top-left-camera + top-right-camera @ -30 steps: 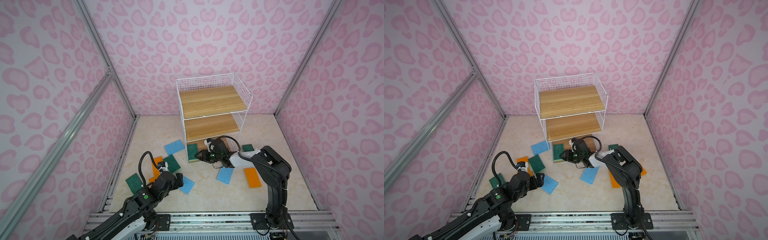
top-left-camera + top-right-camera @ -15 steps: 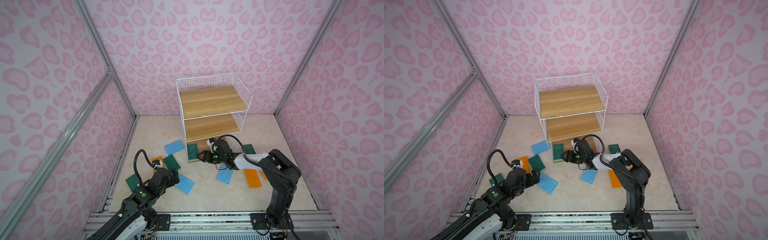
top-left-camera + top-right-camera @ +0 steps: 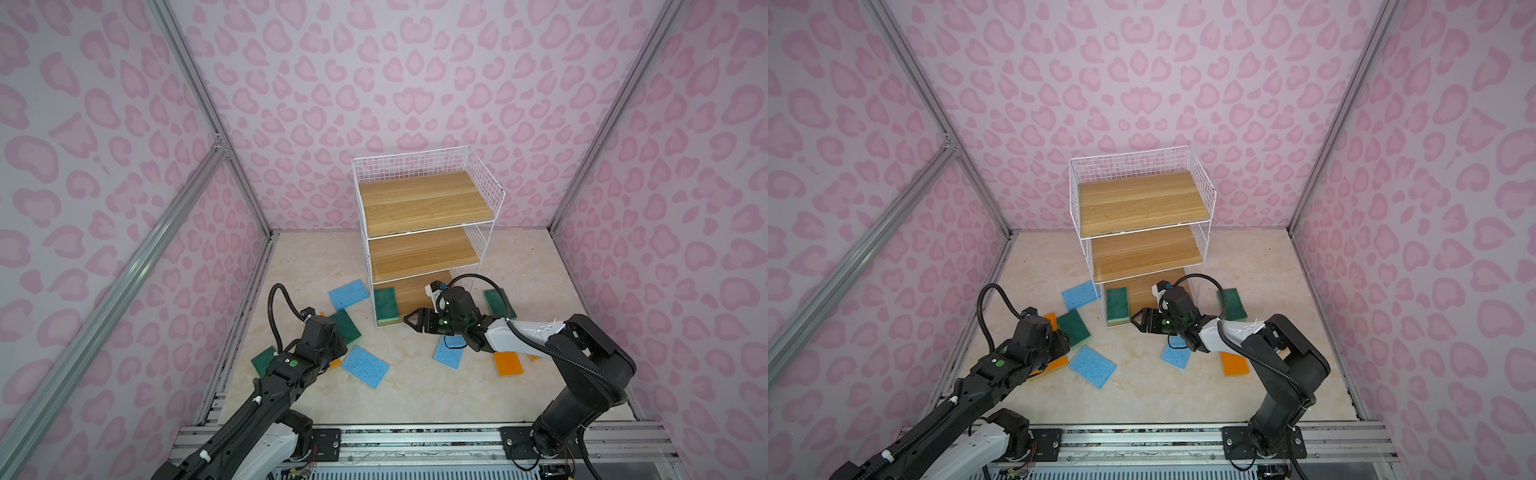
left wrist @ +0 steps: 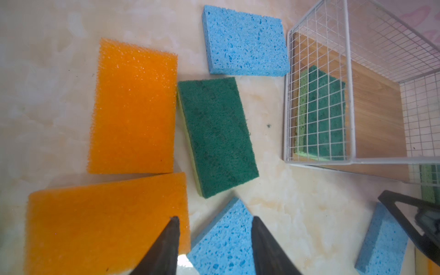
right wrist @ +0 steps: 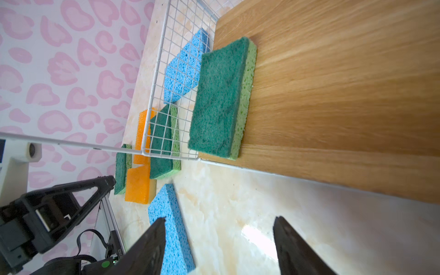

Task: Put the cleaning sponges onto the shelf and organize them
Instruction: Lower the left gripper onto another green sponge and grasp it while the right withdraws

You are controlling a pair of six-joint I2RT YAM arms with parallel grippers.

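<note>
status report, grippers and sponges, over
Left gripper open above orange sponge and blue sponge; right gripper open, empty, at shelf front. Green sponge on bottom board, rest on table. Nothing blocking.

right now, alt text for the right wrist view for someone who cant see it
A green sponge lies flat on the lowest wooden board of the shelf, beside its wire side. The right gripper is open over the marble floor, with blue, green and orange sponges scattered beyond the wire.

Marbled tabletop (image 3: 415, 395) and wire shelf (image 3: 419, 203), strewn with sponges (image 3: 370, 365).
We see one green sponge (image 3: 385, 305) on the shelf's bottom board (image 3: 415, 293); blue, green and orange ones lie scattered on the tabletop, perhaps ten, some half hidden.
</note>
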